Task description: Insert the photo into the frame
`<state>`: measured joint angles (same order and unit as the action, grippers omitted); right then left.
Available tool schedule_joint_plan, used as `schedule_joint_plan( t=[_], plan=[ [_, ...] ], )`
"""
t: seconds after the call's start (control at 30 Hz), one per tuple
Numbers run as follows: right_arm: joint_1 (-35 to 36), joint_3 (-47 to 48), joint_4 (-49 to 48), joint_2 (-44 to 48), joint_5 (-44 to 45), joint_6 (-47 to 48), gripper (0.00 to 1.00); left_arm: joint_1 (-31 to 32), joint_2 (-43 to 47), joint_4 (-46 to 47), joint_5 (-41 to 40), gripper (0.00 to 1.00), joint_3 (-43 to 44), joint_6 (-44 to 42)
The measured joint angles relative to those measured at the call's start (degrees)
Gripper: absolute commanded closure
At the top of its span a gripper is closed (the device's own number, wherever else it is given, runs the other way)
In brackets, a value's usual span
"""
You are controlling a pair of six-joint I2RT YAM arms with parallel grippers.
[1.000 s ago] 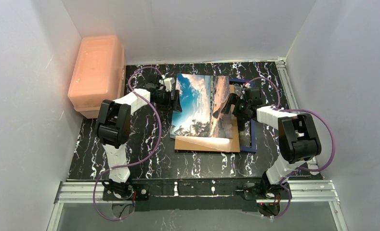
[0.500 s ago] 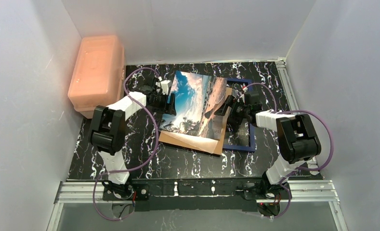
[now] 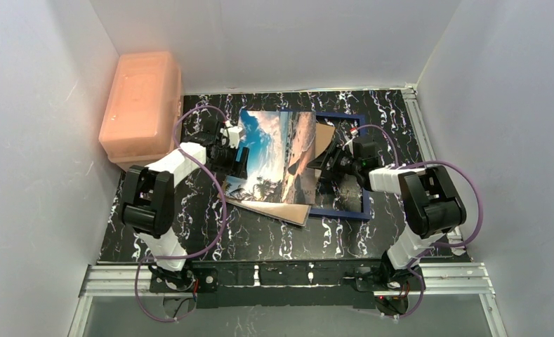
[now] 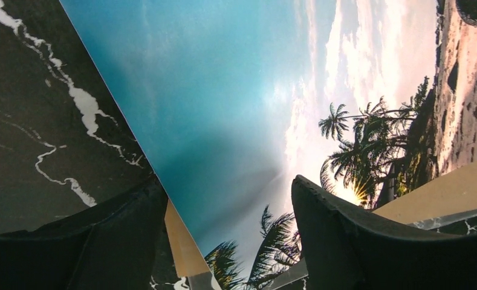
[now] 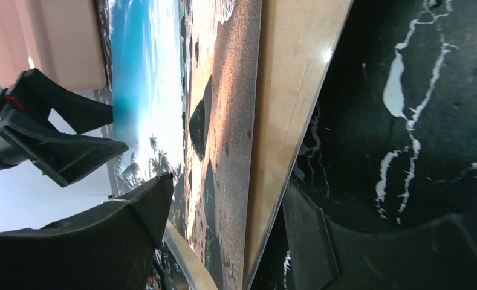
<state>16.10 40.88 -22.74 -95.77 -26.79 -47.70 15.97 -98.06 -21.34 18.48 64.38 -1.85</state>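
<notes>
Presently the photo [image 3: 274,151] lies face up on a brown backing board [image 3: 288,213] at the centre of the top view, skewed, its right edge raised over the left part of the frame [image 3: 344,214], flat on the table [image 3: 260,239] right of centre. Left tool [image 3: 242,160]: jaws spread, straddling the photo's left edge, not pinching. Right tool [image 3: 324,172]: jaws either side of the raised edge of photo and board; whether they bear on it cannot be told. Step in hand: bringing the photo to the frame; seating not yet done. Next move calls for squaring the photo to the opening, then lowering it flat
</notes>
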Motion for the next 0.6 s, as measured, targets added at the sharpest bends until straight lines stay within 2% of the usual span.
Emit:
schedule_joint_plan(
  t=[0.13,0.37,0.6],
  plan=[
    [1.16,0.00,-2.45,-1.55,0.04,-1.11,0.44,-0.52,0.02,-0.22,-1.46,0.15,-0.17,-0.79],
    [2.47,0.98,-3.23,-5.29,1.11,-2.99,0.74,-0.90,0.37,-0.11,-4.00,0.14,-0.17,-2.14],
    [4.39,4.04,-3.32,-5.99,2.64,-3.39,0.82,-1.46,0.44,-0.15,-6.78,0.15,-0.55,-3.96]
  ],
)
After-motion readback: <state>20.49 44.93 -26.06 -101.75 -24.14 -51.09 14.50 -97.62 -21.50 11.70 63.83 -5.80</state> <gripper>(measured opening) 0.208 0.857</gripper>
